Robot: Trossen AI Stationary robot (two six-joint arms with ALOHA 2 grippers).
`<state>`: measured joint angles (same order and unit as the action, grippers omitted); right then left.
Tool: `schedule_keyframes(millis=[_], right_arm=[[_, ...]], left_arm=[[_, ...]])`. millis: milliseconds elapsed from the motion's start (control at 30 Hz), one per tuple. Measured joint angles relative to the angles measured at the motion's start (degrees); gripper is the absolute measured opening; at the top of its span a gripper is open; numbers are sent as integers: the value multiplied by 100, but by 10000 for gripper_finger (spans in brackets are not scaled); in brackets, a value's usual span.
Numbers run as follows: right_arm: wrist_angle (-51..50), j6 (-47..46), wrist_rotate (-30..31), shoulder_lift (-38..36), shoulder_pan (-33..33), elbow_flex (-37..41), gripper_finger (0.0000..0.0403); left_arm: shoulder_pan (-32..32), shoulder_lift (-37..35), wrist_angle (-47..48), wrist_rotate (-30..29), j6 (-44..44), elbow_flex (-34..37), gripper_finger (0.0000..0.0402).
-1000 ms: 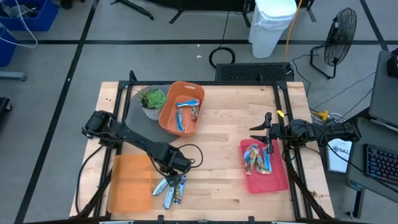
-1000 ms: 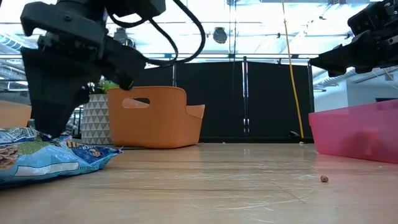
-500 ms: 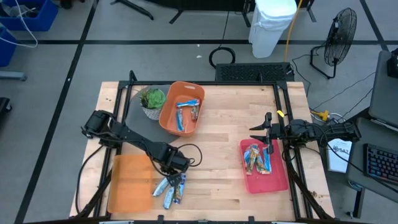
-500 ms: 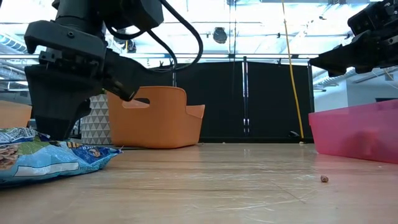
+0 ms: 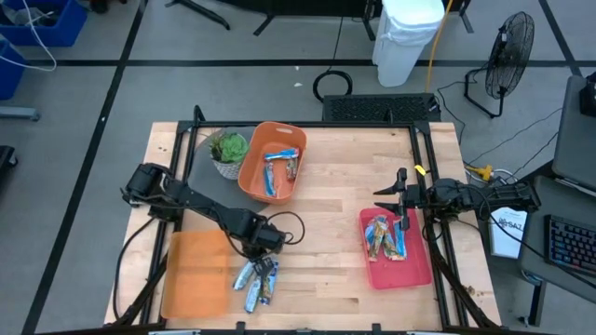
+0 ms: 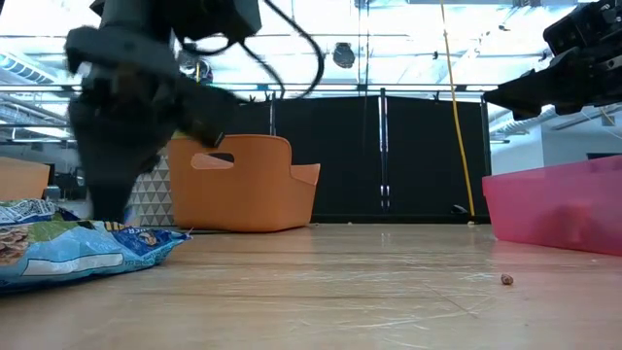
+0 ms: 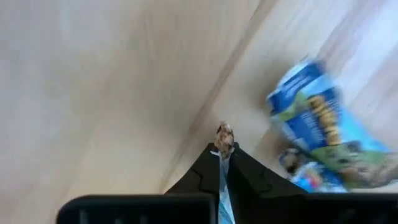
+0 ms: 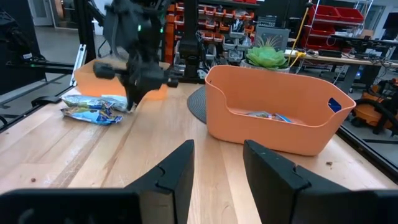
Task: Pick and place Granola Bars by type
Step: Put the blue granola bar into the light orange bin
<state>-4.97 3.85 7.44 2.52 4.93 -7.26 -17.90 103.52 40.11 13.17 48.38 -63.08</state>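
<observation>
Several granola bars (image 5: pixel 253 282) in blue and silver wrappers lie in a loose pile on the wood near the table's front left; they also show in the low view (image 6: pixel 78 248) and the left wrist view (image 7: pixel 323 130). My left gripper (image 5: pixel 264 261) points steeply down at the pile's far end, shut on a thin piece of wrapper. More bars lie in the orange bin (image 5: pixel 272 163) and in the pink tray (image 5: pixel 396 249). My right gripper (image 8: pixel 217 165) waits open and level above the pink tray's far edge. My left gripper pinches a thin wrapper end between its two fingertips, coming from above and slanting down. A small brownish tip (image 7: pixel 224 134) pokes out past the fingertips and a pale blue sliver (image 7: pixel 222 205) shows between the fingers. The gripper hides the remainder of this bar.
A potted green plant (image 5: pixel 228 149) stands on a dark mat at the far left, beside the orange bin. A flat orange sheet (image 5: pixel 196 274) lies at the front left, next to the pile. Bare wood lies between the pile and the pink tray.
My left gripper has shut at the far end of the bar pile; its fingers stood wide apart a second ago. It shows blurred in the low view now. The pile lies as it did.
</observation>
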Motion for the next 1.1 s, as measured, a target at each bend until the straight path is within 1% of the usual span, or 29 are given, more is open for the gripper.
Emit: schedule_keyframes(millis=[100,233,500,633,733,900,1000,1100], right_arm=[[-1,1,0,0,0,-1,130],[-1,1,0,0,0,-1,130],[1,1,0,1,0,-1,130],[-1,1,0,1,0,-1,130],[1,1,0,0,0,-1,130],[4,0,0,0,0,-1,130],[1,1,0,0,0,-1,130],[1,1,0,0,0,-1,130]], left_arm=[[73,-214,0,-428,-111,-62,9],[170,-683,65,-985,-239,-92,8],[213,-1802,704,-2115,-337,-97,6],[136,-2247,960,-2890,-464,-97,6],[77,-2467,1123,-3312,-642,-93,6],[30,-2863,1112,-3793,-893,71,6],[39,-3203,1116,-3926,-924,285,6],[62,-3633,1102,-4005,-864,669,6]])
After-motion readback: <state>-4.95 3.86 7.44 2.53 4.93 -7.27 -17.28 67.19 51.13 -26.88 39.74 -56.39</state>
